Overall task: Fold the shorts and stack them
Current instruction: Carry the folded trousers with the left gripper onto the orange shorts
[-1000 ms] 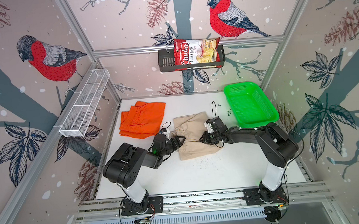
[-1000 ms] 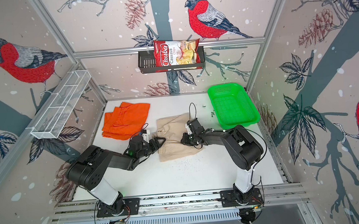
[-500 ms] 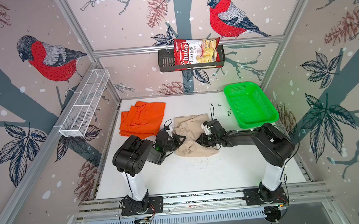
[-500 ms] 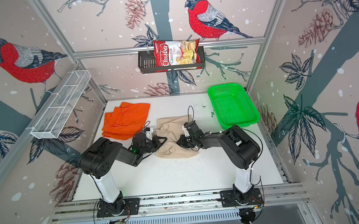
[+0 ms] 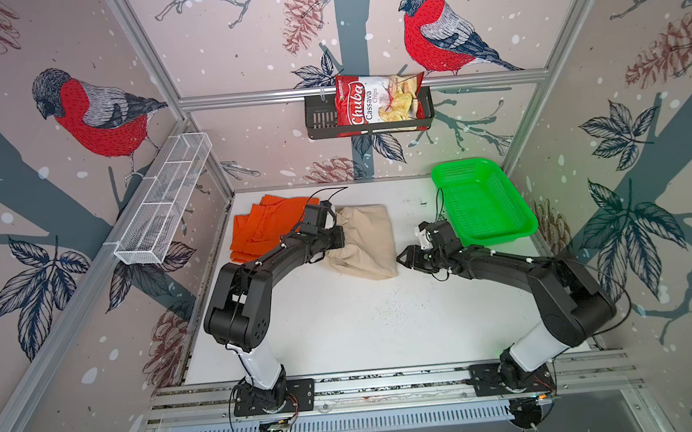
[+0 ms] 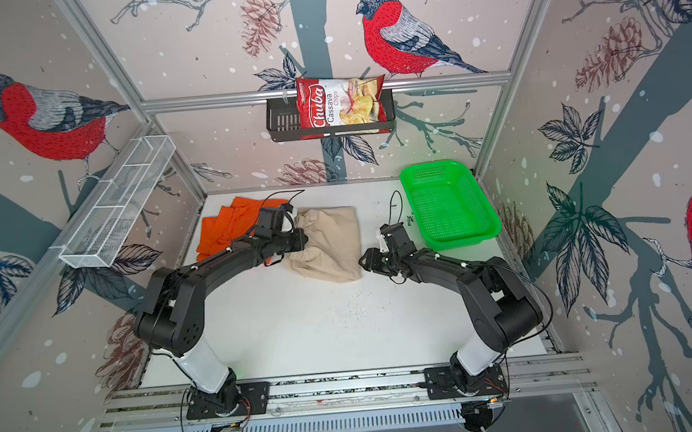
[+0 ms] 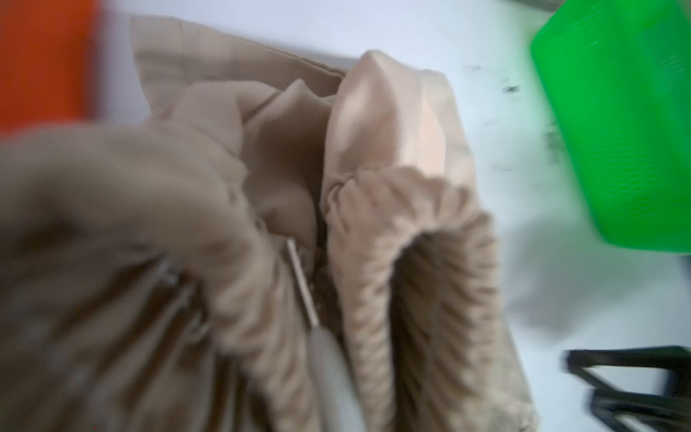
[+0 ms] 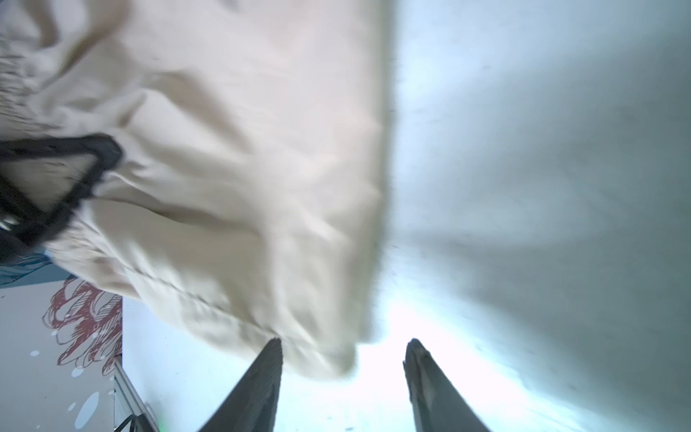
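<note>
Left gripper [image 5: 334,238]: at the left edge of the beige shorts [image 5: 365,240], buried in the gathered waistband. Cloth hides the fingers in the left wrist view. The waistband bunches up around it, so it reads as clamped on the waistband. A pale drawstring [image 7: 300,278] sits in the folds, blurred.

Right gripper [image 5: 405,258]: jaws spread, holding nothing. It sits low over the table, just beside the near right corner of the beige shorts. In the right wrist view that corner lies just ahead of the fingertips [image 8: 271,359]; can't tell if they touch.

Beige shorts: folded bundle in the middle of the table's back half. Waistband end faces left toward the orange shorts [image 5: 264,227]. The plain straight edge faces right toward the basket [image 5: 500,237]. Long axis runs roughly back to front, near end skewed slightly right. Rumpled at the grip, flatter on the right side.

Orange shorts: back left corner, close to the left table edge, partly under the left arm. The arm hides the gap to the beige pair, so can't tell if they touch.

Room: bare strip between the beige shorts and the basket. The basket is in the back right corner, near rim close to the right wrist. The near half of the table [image 5: 344,329] between the two arms is bare.
</note>
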`<state>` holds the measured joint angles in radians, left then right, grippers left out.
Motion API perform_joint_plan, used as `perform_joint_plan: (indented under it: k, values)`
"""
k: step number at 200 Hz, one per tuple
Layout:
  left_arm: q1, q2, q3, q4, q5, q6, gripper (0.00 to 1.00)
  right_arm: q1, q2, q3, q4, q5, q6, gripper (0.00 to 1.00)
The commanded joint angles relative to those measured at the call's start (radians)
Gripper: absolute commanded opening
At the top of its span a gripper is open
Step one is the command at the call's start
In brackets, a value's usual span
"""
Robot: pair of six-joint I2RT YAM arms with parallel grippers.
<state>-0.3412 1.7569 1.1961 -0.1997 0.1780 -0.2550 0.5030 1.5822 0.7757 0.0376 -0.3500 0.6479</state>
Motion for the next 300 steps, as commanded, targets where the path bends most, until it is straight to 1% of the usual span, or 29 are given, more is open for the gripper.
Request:
perform_joint_plan:
  k: [1, 22, 35, 53, 87, 106, 132, 171, 218, 229, 258, 275, 284, 292, 300]
  values:
    - [0.032, 0.02, 0.117, -0.275, -0.188, 0.2, 0.0, -0.014, -0.022, -0.025, -0.001, -0.005, -0.034, 0.54]
    - [0.056, 0.041, 0.244, -0.323, -0.278, 0.254, 0.0, -0.016, -0.023, -0.046, 0.028, -0.022, -0.028, 0.54]
    - [0.063, 0.068, 0.325, -0.368, -0.321, 0.295, 0.0, -0.016, -0.021, -0.056, 0.037, -0.032, -0.026, 0.54]
    - [0.074, 0.119, 0.443, -0.445, -0.368, 0.323, 0.0, -0.016, -0.024, -0.07, 0.044, -0.037, -0.03, 0.54]
    - [0.089, 0.168, 0.595, -0.546, -0.387, 0.366, 0.0, -0.023, -0.051, -0.091, 0.031, -0.029, -0.04, 0.54]
    - [0.092, 0.17, 0.645, -0.583, -0.371, 0.403, 0.0, -0.029, -0.071, -0.107, 0.031, -0.024, -0.039, 0.54]
    - [0.101, 0.168, 0.689, -0.607, -0.388, 0.465, 0.0, -0.04, -0.085, -0.118, 0.028, -0.024, -0.039, 0.54]
    - [0.14, 0.214, 0.842, -0.725, -0.381, 0.519, 0.0, -0.042, -0.09, -0.121, 0.034, -0.027, -0.034, 0.54]
    - [0.207, 0.166, 0.829, -0.689, -0.356, 0.562, 0.0, -0.043, -0.083, -0.106, 0.027, -0.032, -0.039, 0.54]
    - [0.231, 0.162, 0.811, -0.671, -0.327, 0.577, 0.0, -0.043, -0.081, -0.101, 0.026, -0.033, -0.04, 0.54]
    - [0.293, 0.186, 0.751, -0.618, -0.277, 0.607, 0.0, -0.043, -0.08, -0.096, 0.024, -0.035, -0.042, 0.54]
    - [0.328, 0.221, 0.73, -0.592, -0.244, 0.6, 0.0, -0.043, -0.079, -0.1, 0.027, -0.035, -0.04, 0.54]
    - [0.338, 0.247, 0.729, -0.581, -0.264, 0.59, 0.04, -0.044, -0.079, -0.101, 0.027, -0.036, -0.041, 0.54]
    - [0.345, 0.271, 0.736, -0.577, -0.297, 0.582, 0.09, -0.043, -0.079, -0.101, 0.024, -0.035, -0.043, 0.54]
    - [0.353, 0.299, 0.748, -0.57, -0.349, 0.565, 0.23, -0.044, -0.079, -0.102, 0.021, -0.035, -0.045, 0.54]
